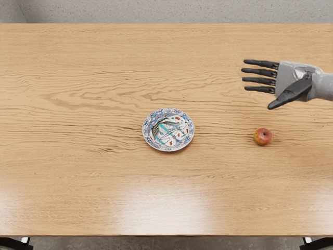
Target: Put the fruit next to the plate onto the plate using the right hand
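1. Head view: the fruit (263, 136), a small red-and-yellow apple, lies on the bare desk (78, 156) at three o'clock from the plate (168, 129). It is well apart from the plate and touches nothing else.
2. The plate, round with a blue patterned rim, sits near the middle of the desk and has nothing on it.
3. The right robot hand (274, 82) comes in from the right edge and hovers at about twelve o'clock from the fruit, near it but clearly not in contact.
4. Its fingers (259, 72) are spread and stretched out straight toward nine o'clock. The thumb (285, 96) angles down toward seven o'clock. The hand holds nothing.
5. The left arm does not show anywhere in this view.
6. As I judge it, no part of the task is done: the fruit is not grasped, not lifted and not on the plate.
7. What looks to be left is the whole sequence. The right robot hand has to come down toward six o'clock over the fruit and close around it. It then has to lift the fruit, carry it toward nine o'clock across the open stretch of desk, and set it on the plate.
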Tool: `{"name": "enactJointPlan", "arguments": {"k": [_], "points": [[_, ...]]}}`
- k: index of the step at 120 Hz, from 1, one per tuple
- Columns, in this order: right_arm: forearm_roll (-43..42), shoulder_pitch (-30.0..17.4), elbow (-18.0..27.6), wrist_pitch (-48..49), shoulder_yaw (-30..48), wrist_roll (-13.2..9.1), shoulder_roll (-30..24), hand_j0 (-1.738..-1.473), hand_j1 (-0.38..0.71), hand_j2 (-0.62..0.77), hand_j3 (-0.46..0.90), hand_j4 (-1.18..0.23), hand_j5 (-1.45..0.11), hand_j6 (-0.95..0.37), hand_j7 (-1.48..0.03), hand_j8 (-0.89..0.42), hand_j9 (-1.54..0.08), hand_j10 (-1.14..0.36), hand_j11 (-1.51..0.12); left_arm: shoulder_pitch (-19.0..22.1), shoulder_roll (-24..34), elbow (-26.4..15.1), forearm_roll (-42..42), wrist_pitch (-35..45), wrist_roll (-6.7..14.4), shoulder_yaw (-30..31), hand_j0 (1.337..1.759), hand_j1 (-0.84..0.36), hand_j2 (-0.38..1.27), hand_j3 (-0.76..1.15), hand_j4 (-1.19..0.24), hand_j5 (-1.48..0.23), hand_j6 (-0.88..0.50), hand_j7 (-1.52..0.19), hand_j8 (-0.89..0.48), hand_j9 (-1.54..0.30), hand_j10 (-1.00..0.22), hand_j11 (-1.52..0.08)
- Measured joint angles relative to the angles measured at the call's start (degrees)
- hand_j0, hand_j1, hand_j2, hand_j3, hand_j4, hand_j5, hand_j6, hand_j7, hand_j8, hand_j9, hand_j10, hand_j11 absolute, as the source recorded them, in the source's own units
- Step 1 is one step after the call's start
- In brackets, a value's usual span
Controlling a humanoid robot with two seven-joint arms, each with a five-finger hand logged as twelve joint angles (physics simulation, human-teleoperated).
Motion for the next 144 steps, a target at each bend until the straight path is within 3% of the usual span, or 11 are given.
{"name": "enactJointPlan", "arguments": {"k": [19, 36, 54, 67, 79, 97, 130, 144], "points": [[-0.98, 0.50, 0.05, 0.00, 0.46, -0.27, -1.07, -1.658, -0.31, -0.01, 0.00, -0.03, -0.04, -0.03, -0.05, -0.03, -0.04, -0.03, -0.04, 0.00, 0.00, -0.01, 0.00, 0.00, 0.01, 0.00, 1.658, 0.07, 0.05, 0.00, -0.23, -0.30, -0.23, -0.30, -0.23, -0.30, -0.23, -0.30], [-3.70, 1.40, -0.49, 0.00, 3.30, 1.05, -3.40, -1.658, -0.31, -0.01, 0.00, -0.03, -0.05, -0.03, -0.05, -0.03, -0.05, -0.03, -0.05, 0.00, 0.00, 0.01, 0.00, 0.00, 0.01, 0.00, 1.658, 0.07, 0.05, 0.00, -0.23, -0.30, -0.23, -0.30, -0.23, -0.30, -0.23, -0.30], [-16.71, -0.06, 12.40, -0.15, 6.86, 4.68, -8.76, -1.658, -0.31, -0.01, 0.00, -0.04, -0.05, -0.04, -0.05, -0.04, -0.05, -0.04, -0.05, 0.00, 0.00, 0.00, 0.00, 0.00, 0.02, 0.00, 1.658, 0.07, 0.05, 0.00, -0.23, -0.30, -0.23, -0.30, -0.23, -0.30, -0.23, -0.30], [-28.76, -2.26, 21.81, -6.36, 7.42, 5.54, -10.73, -1.658, -0.31, -0.01, 0.00, -0.04, -0.05, -0.04, -0.05, -0.04, -0.05, -0.04, -0.05, 0.00, 0.00, 0.00, 0.00, 0.00, 0.01, 0.00, 1.658, 0.07, 0.05, 0.00, -0.23, -0.30, -0.23, -0.30, -0.23, -0.30, -0.23, -0.30], [-39.09, -5.04, 26.69, -13.54, 7.51, 5.78, -11.15, -1.658, -0.31, -0.01, 0.00, -0.04, -0.05, -0.04, -0.05, -0.04, -0.05, -0.04, -0.05, 0.00, 0.00, -0.01, 0.00, 0.00, 0.00, 0.00, 1.658, 0.07, 0.05, 0.00, -0.23, -0.30, -0.23, -0.30, -0.23, -0.30, -0.23, -0.30], [-50.97, -10.37, 29.94, -24.87, 7.47, 5.89, -10.14, -1.658, -0.31, -0.01, 0.00, -0.04, -0.05, -0.04, -0.05, -0.04, -0.05, -0.04, -0.05, 0.00, 0.00, -0.01, 0.00, 0.00, 0.02, 0.00, 1.658, 0.07, 0.05, 0.00, -0.23, -0.30, -0.23, -0.30, -0.23, -0.30, -0.23, -0.30], [-61.88, -18.56, 31.25, -40.11, 5.85, 5.48, -5.65, -1.658, -0.31, 0.00, 0.00, -0.04, -0.05, -0.05, -0.05, -0.04, -0.05, -0.04, -0.05, 0.00, 0.00, -0.01, 0.00, 0.00, 0.02, 0.00, 1.658, 0.07, 0.05, 0.00, -0.23, -0.30, -0.23, -0.30, -0.23, -0.30, -0.23, -0.30], [-64.21, -19.24, 31.29, -44.68, 3.75, 1.73, -4.36, -1.658, -0.31, 0.00, 0.00, -0.04, -0.05, -0.05, -0.05, -0.04, -0.05, -0.04, -0.05, 0.00, 0.00, -0.01, 0.00, 0.00, 0.00, 0.00, 1.658, 0.07, 0.05, 0.00, -0.23, -0.30, -0.23, -0.30, -0.23, -0.30, -0.23, -0.30]]}}
